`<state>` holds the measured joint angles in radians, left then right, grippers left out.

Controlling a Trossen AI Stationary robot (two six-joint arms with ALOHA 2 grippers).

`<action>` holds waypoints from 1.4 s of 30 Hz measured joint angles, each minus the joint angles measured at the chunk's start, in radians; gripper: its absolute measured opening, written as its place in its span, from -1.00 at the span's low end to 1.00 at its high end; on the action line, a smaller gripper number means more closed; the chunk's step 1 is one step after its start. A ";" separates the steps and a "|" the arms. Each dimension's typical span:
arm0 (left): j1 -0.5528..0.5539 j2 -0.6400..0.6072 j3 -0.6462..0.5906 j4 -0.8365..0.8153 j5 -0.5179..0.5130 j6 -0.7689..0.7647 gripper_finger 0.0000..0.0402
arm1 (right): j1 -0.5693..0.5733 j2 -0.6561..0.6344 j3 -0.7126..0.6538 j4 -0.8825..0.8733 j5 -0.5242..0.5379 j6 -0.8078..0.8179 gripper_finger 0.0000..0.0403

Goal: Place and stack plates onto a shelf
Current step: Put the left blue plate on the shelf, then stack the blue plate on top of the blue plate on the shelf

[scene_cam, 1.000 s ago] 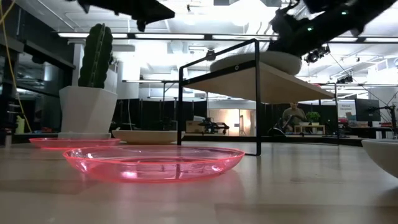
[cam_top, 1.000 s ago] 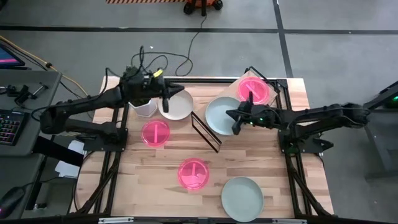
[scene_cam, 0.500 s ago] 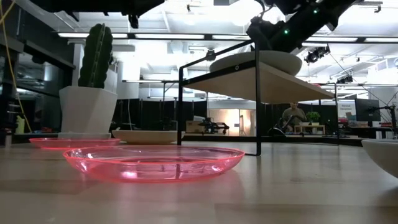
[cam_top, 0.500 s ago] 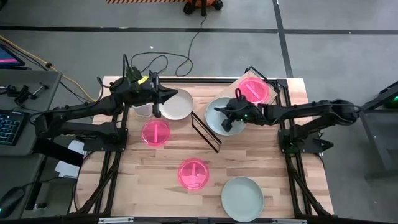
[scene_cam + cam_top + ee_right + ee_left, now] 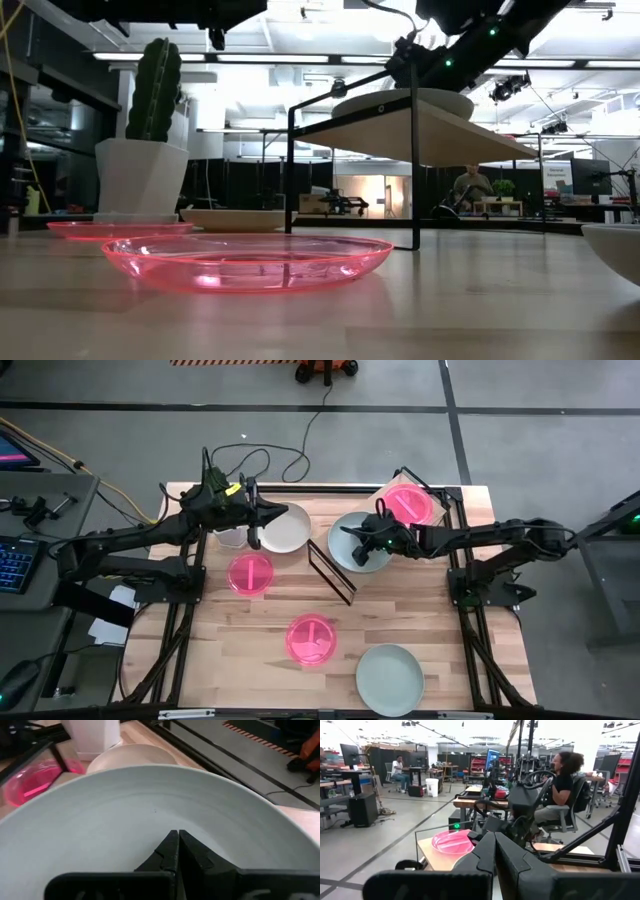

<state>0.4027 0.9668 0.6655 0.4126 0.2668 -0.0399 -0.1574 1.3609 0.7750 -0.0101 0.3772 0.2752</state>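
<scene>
Here the right gripper hovers over the pale grey-green plate that lies on the near end of the shelf, its two fingers pressed together and holding nothing; its wrist camera looks down past the closed fingers into that plate's bowl. A pink plate lies on the far end of the same board. The left gripper is raised above the cream-white plate, which rests on the table beside the white cactus pot; its fingers are likewise shut on nothing. Two more pink plates lie flat on the wood, one just in front of the pot and the other nearer the front edge, with a second grey-green plate at the front right corner. From table height the nearest pink plate fills the foreground, the cactus stands behind it, and the shelf is seen from below, with the grey-green plate on top. A seated person shows in the room beyond.
</scene>
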 joint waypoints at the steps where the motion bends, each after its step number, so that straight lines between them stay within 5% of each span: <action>1: 0.000 0.000 0.000 0.000 0.000 0.000 -1.00 | -0.002 0.000 -0.001 0.003 0.009 0.000 -1.00; 12: 0.000 -0.001 0.000 -0.002 0.000 0.007 -1.00 | 0.016 -0.073 -0.005 0.024 0.025 -0.053 -1.00; 20: 0.000 -0.039 -0.008 -0.173 0.043 0.040 -1.00 | 0.145 -0.169 -0.005 0.033 0.198 -0.152 -1.00; 32: 0.000 -0.042 -0.382 0.416 0.116 -0.024 -1.00 | 0.316 -0.271 -0.005 -0.039 0.337 -0.170 -1.00; 36: -0.001 -0.056 -0.405 0.431 0.119 -0.002 -1.00 | 0.375 -0.313 -0.005 -0.036 0.297 -0.165 -1.00; 42: -0.001 -0.056 -0.402 0.424 0.117 -0.019 -1.00 | 0.452 -0.364 -0.005 -0.024 0.059 -0.090 -1.00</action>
<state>0.4019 0.9112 0.2634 0.8362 0.3840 -0.0588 0.2942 0.9973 0.7696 -0.0344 0.4363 0.1850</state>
